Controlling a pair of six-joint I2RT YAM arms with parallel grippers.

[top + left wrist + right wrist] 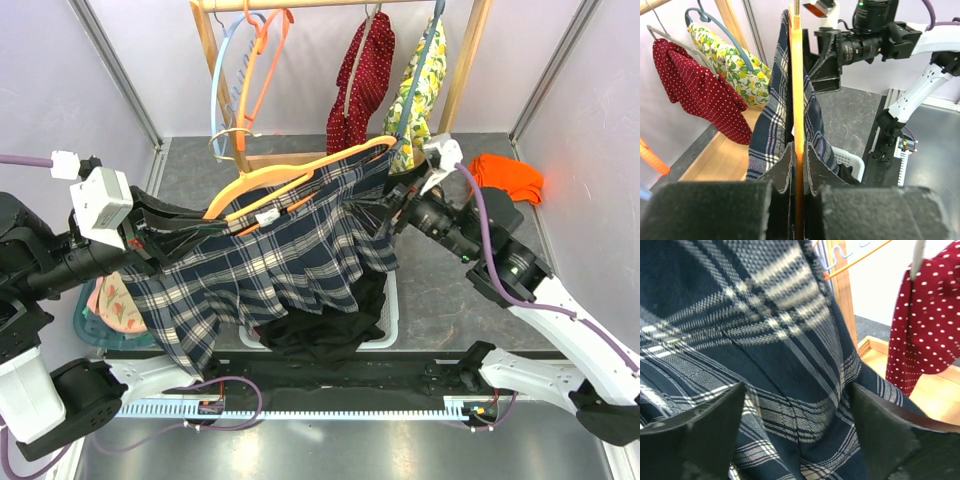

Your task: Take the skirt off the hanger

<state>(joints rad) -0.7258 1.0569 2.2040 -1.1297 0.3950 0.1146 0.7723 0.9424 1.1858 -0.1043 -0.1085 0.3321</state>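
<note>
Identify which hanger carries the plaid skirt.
The pale peach-orange hanger, held off the rail; the red-orange hanger and light-blue hanger hang bare on it.

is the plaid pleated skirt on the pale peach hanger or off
On: the plaid pleated skirt hangs draped over the pale peach hanger.

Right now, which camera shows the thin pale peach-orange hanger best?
Top external: the thin pale peach-orange hanger shows nearly full width along the waist of the plaid pleated skirt. Left wrist shows it edge-on, pinched in the left hand. Right wrist shows none of it, just the skirt.
</note>
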